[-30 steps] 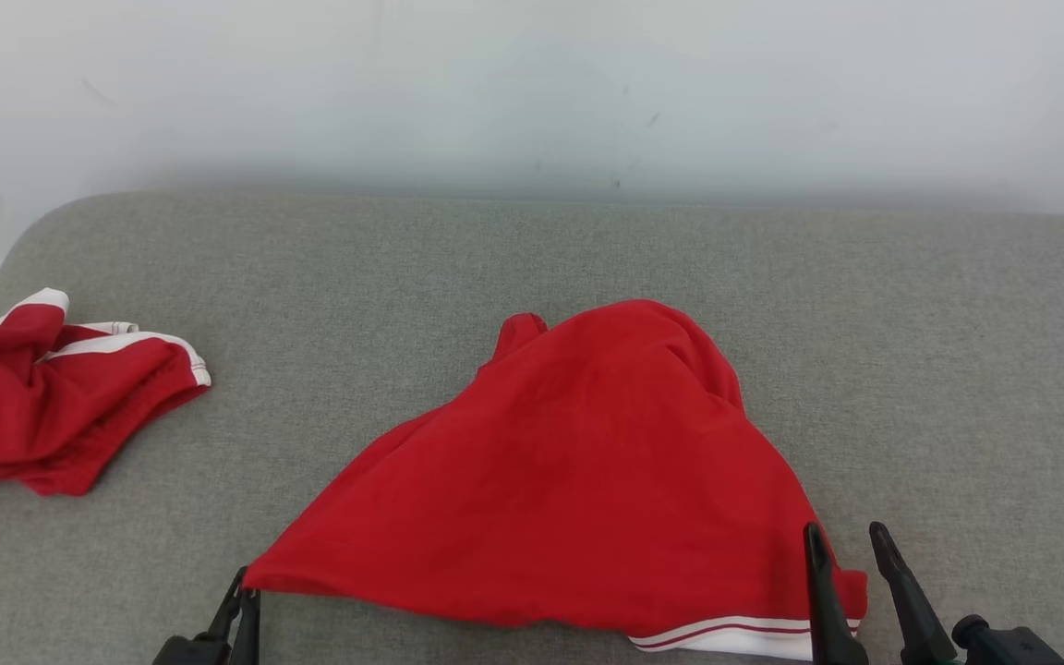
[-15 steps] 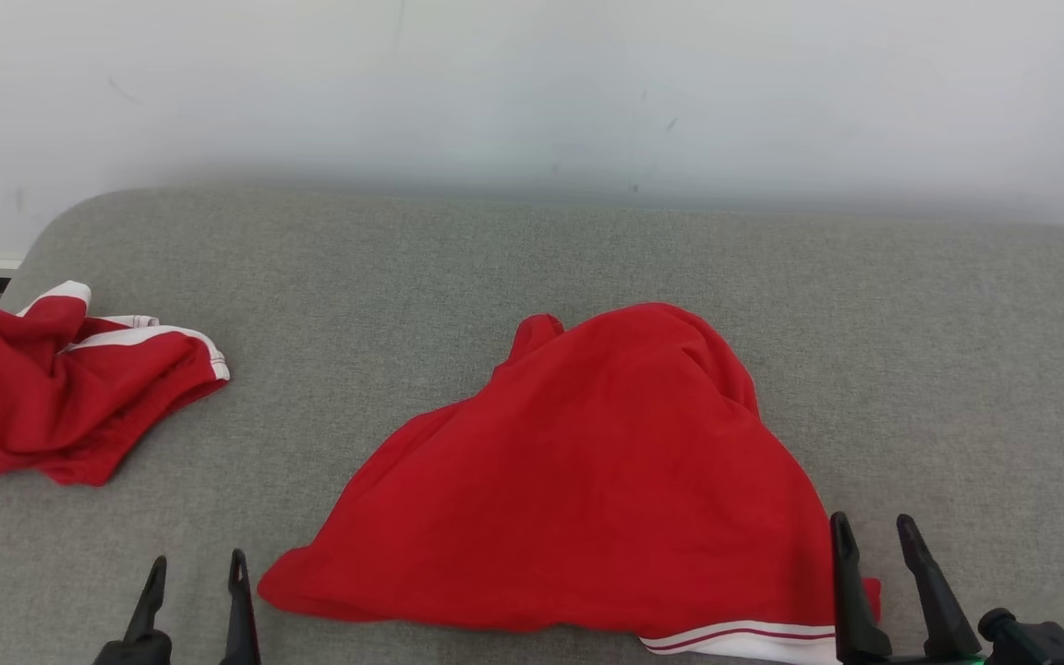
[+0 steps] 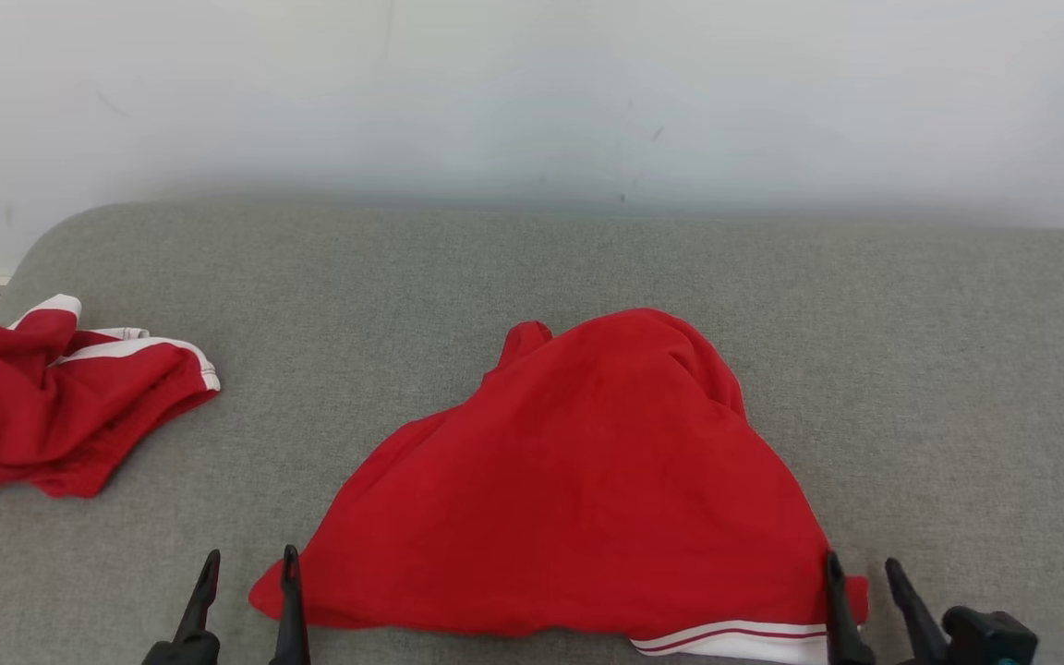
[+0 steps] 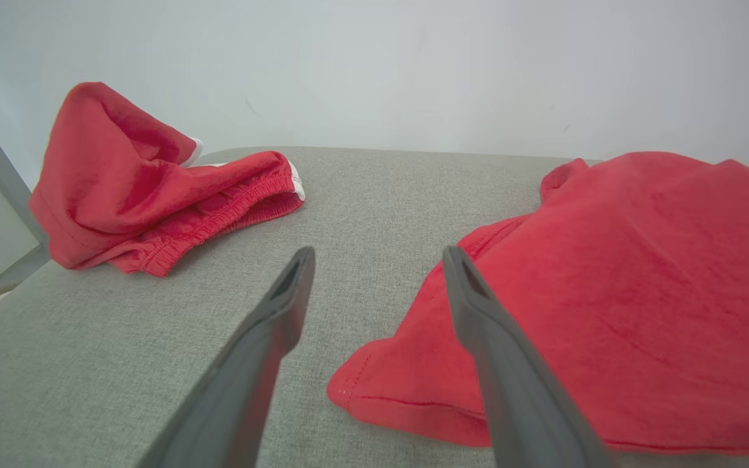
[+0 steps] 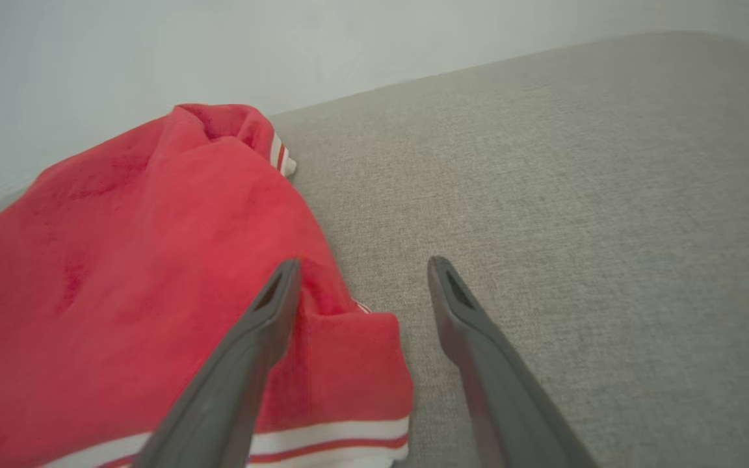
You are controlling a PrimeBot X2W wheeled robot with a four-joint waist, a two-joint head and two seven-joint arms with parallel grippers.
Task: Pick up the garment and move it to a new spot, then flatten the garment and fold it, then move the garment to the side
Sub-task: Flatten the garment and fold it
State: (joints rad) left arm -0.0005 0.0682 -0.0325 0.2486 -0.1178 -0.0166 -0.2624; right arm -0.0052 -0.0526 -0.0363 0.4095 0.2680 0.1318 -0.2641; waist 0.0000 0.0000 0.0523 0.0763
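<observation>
Got the red garment [image 3: 587, 480] lying sideways along the cushion's [image 3: 532, 268] near edge. Seeing left gripper [image 3: 249, 552] beside its left corner, right gripper [image 3: 862, 561] at the striped one, both spread wide, empty.

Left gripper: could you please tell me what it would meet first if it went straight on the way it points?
Probably the bare grey fabric cushion ahead of the left gripper; one finger may graze the spread red cloth garment. Depth is unclear.
</observation>
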